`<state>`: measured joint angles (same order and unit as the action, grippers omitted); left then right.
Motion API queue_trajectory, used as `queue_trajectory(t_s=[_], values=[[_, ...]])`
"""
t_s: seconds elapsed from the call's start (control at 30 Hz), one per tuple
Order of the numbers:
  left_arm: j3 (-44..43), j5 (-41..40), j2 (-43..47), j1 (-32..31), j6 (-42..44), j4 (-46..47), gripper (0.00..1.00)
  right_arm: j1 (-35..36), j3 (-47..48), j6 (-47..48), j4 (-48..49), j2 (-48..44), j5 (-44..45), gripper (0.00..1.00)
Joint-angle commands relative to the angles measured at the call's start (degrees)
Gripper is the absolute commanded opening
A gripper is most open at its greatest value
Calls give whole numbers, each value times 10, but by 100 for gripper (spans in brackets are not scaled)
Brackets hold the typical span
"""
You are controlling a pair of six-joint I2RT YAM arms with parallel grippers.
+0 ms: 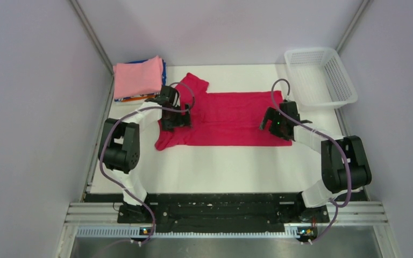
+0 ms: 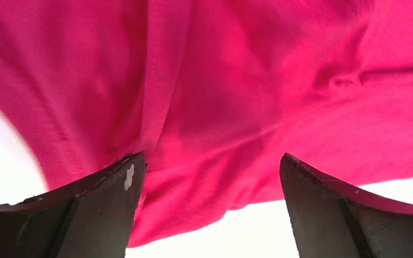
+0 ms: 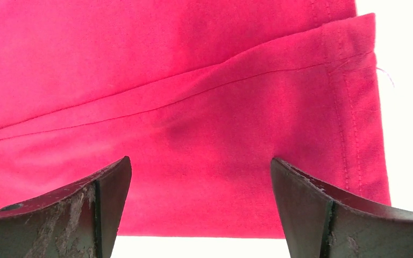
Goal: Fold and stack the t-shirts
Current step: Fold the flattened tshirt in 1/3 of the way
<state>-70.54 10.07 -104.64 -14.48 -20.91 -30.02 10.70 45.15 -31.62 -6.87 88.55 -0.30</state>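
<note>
**foldfan:** Why is the crimson t-shirt (image 1: 231, 115) lying sideways across the middle of the table (image 1: 220, 172) instead of facing the arms?

**yam_tinker:** My guess is it's so each arm gets 1 end. The sleeves point toward the left gripper (image 1: 175, 121) and the hem sits by the right gripper (image 1: 273, 124). Both hang low over the cloth's near edge, jaws spread wide, nothing pinched. Both wrist cams just show red fabric between the jaws, with white table right below it.

**foldfan:** So neither one's holding it?

**yam_tinker:** Nope. To me they look lined up to grab that near edge and flip it away. The right wrist cam shows a stitched edge crossing the cloth, maybe 1 layer over another, can't say for sure.

**foldfan:** And the far left corner?

**yam_tinker:** That's the pile of folded t-shirts (image 1: 134, 98), pink t-shirt (image 1: 138, 77) on top, blue and orange peeking out underneath. It's parked out of the way, so I reckon the red one goes there. The white mesh basket (image 1: 349, 86) sits far right, well apart.
</note>
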Motion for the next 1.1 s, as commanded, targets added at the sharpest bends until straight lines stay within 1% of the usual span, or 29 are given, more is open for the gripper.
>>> queue_trajectory(t_s=[0.0, 0.1, 0.2, 0.3, 0.37, 0.43, 0.57, 0.63, 0.7, 0.8, 0.97, 1.07], values=[[-57, -119, -4, 16, 28, -17, 98, 4, 24, 12, -20, 9, 42, 99], [-89, -184, -26, 23, 46, -25, 98, 4, 24, 15, -23, 8, 43, 99], [-137, -216, -57, 33, 45, -55, 98, 2, 21, 17, -24, 6, 44, 99], [-174, -218, -69, 39, 42, -76, 98, -1, 23, 20, -24, 6, 44, 99], [-188, -181, -51, 39, 34, -89, 96, -3, 25, 20, -22, 6, 41, 99], [-155, -127, -11, 35, 32, -68, 96, -3, 24, 23, -20, 5, 33, 99], [-45, -22, 89, 11, 11, -3, 99, -3, 20, 24, -17, 5, 32, 99], [18, 36, 122, -1, -5, 45, 99, -3, 20, 25, -16, 6, 29, 99], [62, 91, 133, -7, -23, 77, 99, -3, 19, 24, -16, 5, 26, 99], [96, 82, 122, -10, -38, 90, 99, -3, 18, 25, -15, 6, 27, 99], [99, 7, 88, -9, -36, 71, 99, -4, 18, 24, -16, 7, 27, 99], [101, -51, 81, -9, -35, 79, 99, -6, 18, 24, -20, 8, 30, 99]])
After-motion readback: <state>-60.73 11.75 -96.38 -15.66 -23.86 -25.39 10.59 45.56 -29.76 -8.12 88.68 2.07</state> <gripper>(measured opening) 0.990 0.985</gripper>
